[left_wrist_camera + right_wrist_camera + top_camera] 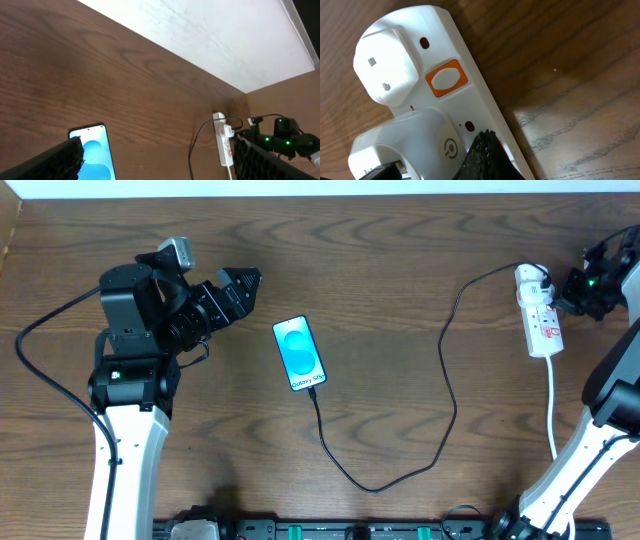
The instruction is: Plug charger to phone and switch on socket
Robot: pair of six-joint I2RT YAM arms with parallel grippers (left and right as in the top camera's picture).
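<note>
Overhead, charger [449, 380]: thin, limp cable; hold near tip.
Socket [540, 315]: prob. light, rigid; may slide.
L jaws: wide, empty.
R jaws: closed.

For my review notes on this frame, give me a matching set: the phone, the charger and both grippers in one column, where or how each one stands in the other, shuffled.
Things:
1. phone
2. charger
3. left gripper
4. right gripper

States:
A. shut, tip over the socket
B. open, left of the phone, holding nothing
C. flat on the table, screen up
D. runs in a loop from the phone's lower edge to the socket

Pairs: 1-C, 2-D, 3-B, 4-A
</note>
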